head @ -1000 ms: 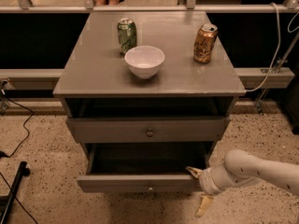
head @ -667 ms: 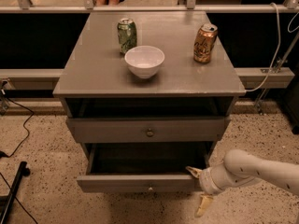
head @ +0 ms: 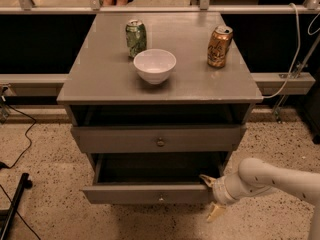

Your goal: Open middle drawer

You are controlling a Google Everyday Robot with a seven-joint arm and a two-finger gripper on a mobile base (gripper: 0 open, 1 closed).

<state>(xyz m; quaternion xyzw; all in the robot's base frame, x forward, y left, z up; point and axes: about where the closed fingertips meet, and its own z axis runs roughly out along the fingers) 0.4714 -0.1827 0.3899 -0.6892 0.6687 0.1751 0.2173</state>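
The middle drawer (head: 145, 194) sat at 6 o'clock in the view, pulled well out, with its knob (head: 161, 198) free. The gripper (head: 211, 196) was at the drawer's 3 o'clock end, fingers (head: 205, 180) spread apart, the upper one at the front's right corner. I'd say the pull was not done yet. Next move: close the fingers on the drawer front.

Single camera view: set high in front of the grey wooden cabinet (head: 100, 79), facing its drawer fronts, tilted downward. Middling range; whole cabinet top and speckled floor (head: 50, 154) in frame. Pale two-finger gripper (head: 211, 196), fingers spread, at lower right, at the right end of the pulled-out grey middle drawer (head: 145, 194).
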